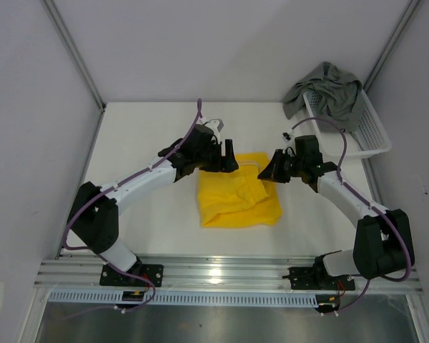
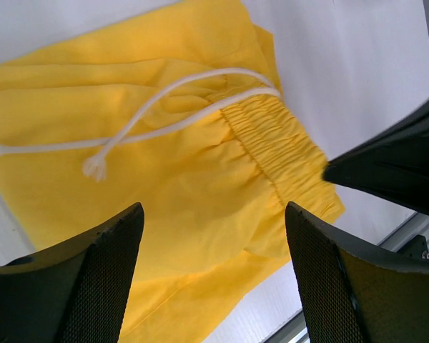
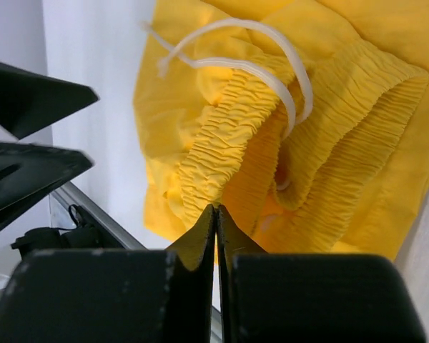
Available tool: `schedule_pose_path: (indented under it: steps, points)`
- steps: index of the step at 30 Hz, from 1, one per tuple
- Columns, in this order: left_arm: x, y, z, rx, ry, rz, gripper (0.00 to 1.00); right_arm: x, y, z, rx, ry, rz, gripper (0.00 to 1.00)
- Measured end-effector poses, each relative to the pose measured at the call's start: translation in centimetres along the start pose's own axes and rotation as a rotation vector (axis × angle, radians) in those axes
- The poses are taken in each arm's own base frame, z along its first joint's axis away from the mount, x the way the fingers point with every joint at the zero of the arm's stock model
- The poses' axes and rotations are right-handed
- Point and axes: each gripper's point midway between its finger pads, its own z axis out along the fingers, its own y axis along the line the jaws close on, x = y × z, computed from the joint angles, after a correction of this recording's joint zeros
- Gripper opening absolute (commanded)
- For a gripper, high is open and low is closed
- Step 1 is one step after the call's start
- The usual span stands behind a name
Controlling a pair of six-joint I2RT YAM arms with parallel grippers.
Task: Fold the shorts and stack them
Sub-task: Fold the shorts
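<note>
The yellow shorts (image 1: pixel 239 199) lie loosely folded mid-table, with the white drawstring (image 2: pixel 164 100) across the waistband (image 3: pixel 229 136). My right gripper (image 1: pixel 266 171) is at their upper right corner. It is shut (image 3: pixel 216 209), its tips pinching the bunched elastic waistband edge. My left gripper (image 1: pixel 232 163) hovers over the shorts' upper left edge. It stands open (image 2: pixel 213 211) with only cloth showing below it and nothing between the fingers. The grey-green shorts (image 1: pixel 327 87) hang crumpled over the basket at the back right.
A white mesh basket (image 1: pixel 370 134) stands at the back right against the wall. Both grippers are close together over the yellow cloth, and the right fingers (image 2: pixel 390 168) show in the left wrist view. A metal rail (image 1: pixel 222 271) runs along the near edge.
</note>
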Motion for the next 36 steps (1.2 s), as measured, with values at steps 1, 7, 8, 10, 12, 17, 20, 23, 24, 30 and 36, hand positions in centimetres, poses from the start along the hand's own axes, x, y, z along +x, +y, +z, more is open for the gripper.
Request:
schedule_pose_path:
  steps: [1, 7, 8, 10, 12, 17, 20, 23, 24, 30, 36]
  points:
    - [0.0, 0.1, 0.0, -0.003, 0.001, -0.001, 0.81, -0.3, 0.4, -0.4, -0.005, -0.011, -0.006, 0.0]
    - [-0.1, 0.4, -0.1, -0.009, -0.002, 0.005, 0.81, -0.5, -1.4, -2.0, 0.036, -0.06, 0.021, 0.0]
    - [-0.1, 0.4, -0.1, -0.009, -0.002, 0.006, 0.81, 0.3, -2.6, -1.8, 0.068, -0.05, 0.043, 0.0]
    - [-0.1, 0.4, -0.1, -0.008, -0.001, 0.011, 0.81, 1.9, -4.8, -1.3, 0.13, -0.022, 0.08, 0.0]
    - [-0.1, 0.4, -0.1, -0.009, -0.001, 0.016, 0.81, 3.7, -7.1, -0.5, 0.195, 0.022, 0.117, 0.0]
    - [-0.1, 0.5, -0.1, -0.008, 0.001, 0.03, 0.81, 6.8, -11.4, 1.4, 0.322, 0.111, 0.2, 0.0]
    - [0.2, 0.8, 0.3, -0.014, 0.013, 0.044, 0.81, 6.7, -11.6, 1.7, 0.325, 0.104, 0.214, 0.1]
    - [0.7, 1.4, 1.3, -0.029, 0.037, 0.06, 0.81, 6.2, -11.5, 1.5, 0.341, 0.08, 0.211, 0.36]
    - [0.9, 1.6, 1.7, -0.037, 0.049, 0.068, 0.81, 6.0, -11.5, 1.2, 0.351, 0.067, 0.199, 0.46]
    - [-0.3, 2.3, 3.6, -0.085, 0.073, 0.14, 0.81, 4.7, -9.8, -1.4, 0.411, -0.027, 0.12, 0.62]
    - [-3.9, 2.3, 4.5, -0.082, 0.04, 0.196, 0.81, 5.7, -3.7, -2.5, 0.328, -0.083, 0.021, 0.6]
